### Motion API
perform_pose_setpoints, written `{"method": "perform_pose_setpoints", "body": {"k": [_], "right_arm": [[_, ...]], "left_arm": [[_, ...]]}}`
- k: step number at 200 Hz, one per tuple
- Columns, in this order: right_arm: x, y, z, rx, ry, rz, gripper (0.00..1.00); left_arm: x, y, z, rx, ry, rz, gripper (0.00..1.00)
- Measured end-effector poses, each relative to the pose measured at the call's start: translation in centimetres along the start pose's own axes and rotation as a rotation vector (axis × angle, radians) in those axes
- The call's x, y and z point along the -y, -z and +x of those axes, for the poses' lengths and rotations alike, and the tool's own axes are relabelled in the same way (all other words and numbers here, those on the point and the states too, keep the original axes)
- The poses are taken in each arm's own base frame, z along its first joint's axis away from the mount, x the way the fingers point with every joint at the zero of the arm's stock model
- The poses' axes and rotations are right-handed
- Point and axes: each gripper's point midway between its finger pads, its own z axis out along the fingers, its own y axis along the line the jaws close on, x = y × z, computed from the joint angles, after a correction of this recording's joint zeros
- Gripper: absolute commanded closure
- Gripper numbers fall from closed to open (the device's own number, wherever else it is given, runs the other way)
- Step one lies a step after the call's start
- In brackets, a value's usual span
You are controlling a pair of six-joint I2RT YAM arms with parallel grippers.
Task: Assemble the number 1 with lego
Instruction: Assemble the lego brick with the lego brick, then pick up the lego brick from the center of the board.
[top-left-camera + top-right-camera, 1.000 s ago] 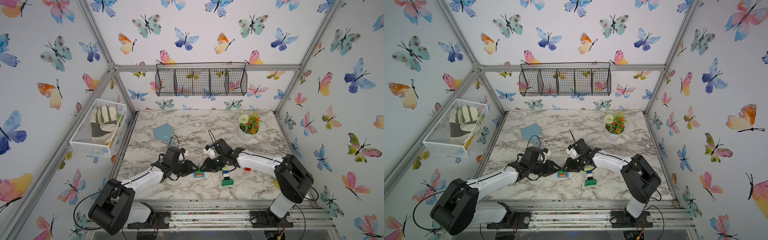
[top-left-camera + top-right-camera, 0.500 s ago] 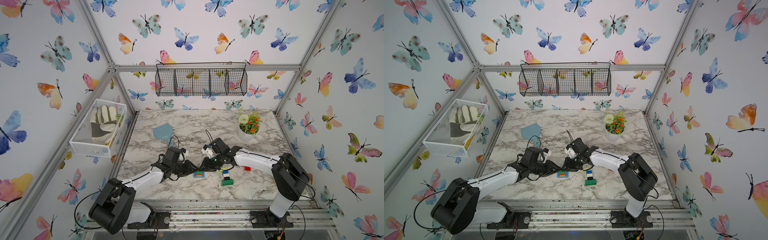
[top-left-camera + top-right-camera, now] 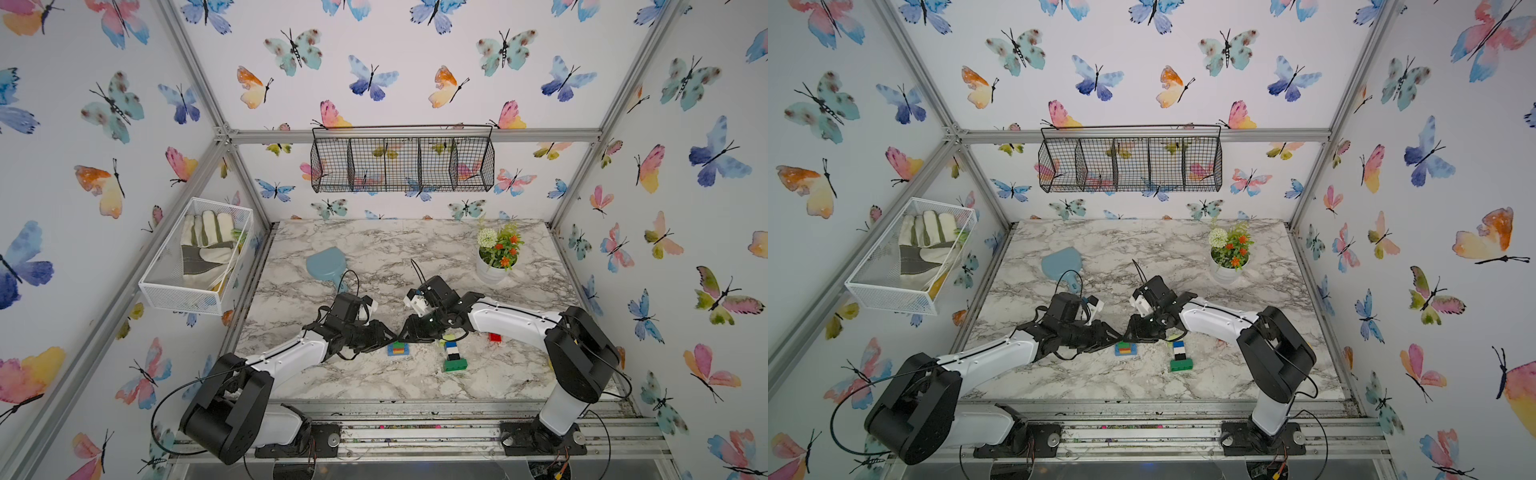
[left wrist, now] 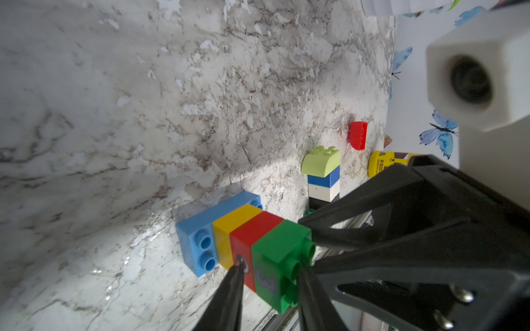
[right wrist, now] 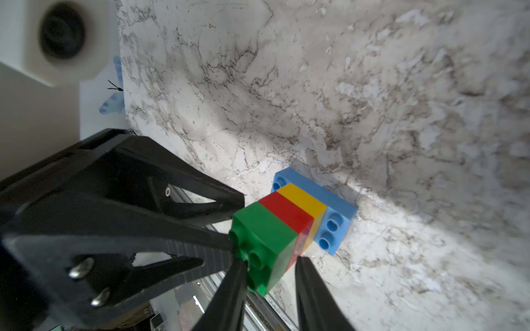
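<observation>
A lego stack (image 3: 398, 348) (image 3: 1125, 348) stands on the marble table near the front: a long blue brick (image 4: 198, 229) as base, then yellow, red and a green brick (image 4: 279, 246) (image 5: 262, 226) on top. Both grippers meet over it. My left gripper (image 4: 271, 268) (image 3: 392, 335) is open a little; one fingertip (image 4: 240, 265) touches the red brick's side and the other lies on the green studs. My right gripper (image 5: 271, 260) (image 3: 405, 332) is open across a corner of the green brick. To the right stands a second stack (image 3: 453, 353) (image 4: 322, 174), lime on top. A loose red brick (image 3: 494, 337) (image 4: 357, 135) lies beyond it.
A pale blue scoop (image 3: 326, 264) lies at the back left. A white flower pot (image 3: 494, 266) stands at the back right. A yellow labelled object (image 4: 380, 164) sits by the right wall. A wire basket (image 3: 403, 164) hangs on the back wall. A white basket holding a glove (image 3: 199, 253) hangs at the left.
Both grippers stay at the top of the blue-based stack. The right wrist has shifted slightly to the left. The bricks have not moved.
</observation>
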Motion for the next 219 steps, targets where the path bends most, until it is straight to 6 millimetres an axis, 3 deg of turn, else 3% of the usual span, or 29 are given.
{"method": "perform_pose_setpoints", "body": {"k": [24, 51, 77, 103, 123, 144, 177, 219], "right_arm": [[-0.9, 1.3, -1.0, 0.046, 0.029, 0.005, 0.54], [-2.2, 3.6, -2.1, 0.115, 0.064, -0.003, 0.53], [-1.2, 6.1, -2.8, 0.188, 0.057, 0.073, 0.54], [3.7, 11.0, -3.9, 0.339, 0.006, 0.272, 0.52], [9.3, 15.2, -4.1, 0.424, -0.071, 0.449, 0.44], [15.1, 17.5, -3.4, 0.426, -0.152, 0.62, 0.35], [20.4, 16.7, -1.3, 0.309, -0.203, 0.775, 0.31], [23.9, 14.4, 1.1, 0.168, -0.226, 0.848, 0.3]], "left_arm": [[0.4, 0.3, -0.5, 0.002, -0.001, -0.018, 0.39], [2.1, 1.0, -1.9, 0.027, -0.024, -0.004, 0.37], [3.8, 2.2, -3.2, 0.075, -0.057, 0.005, 0.35], [5.1, 4.2, -4.7, 0.172, -0.106, -0.011, 0.35], [5.7, 5.6, -5.8, 0.24, -0.14, -0.025, 0.35], [5.8, 6.5, -6.7, 0.287, -0.158, -0.048, 0.35], [5.4, 7.1, -7.2, 0.307, -0.175, -0.085, 0.36], [5.5, 7.6, -7.9, 0.328, -0.198, -0.097, 0.36]]}}
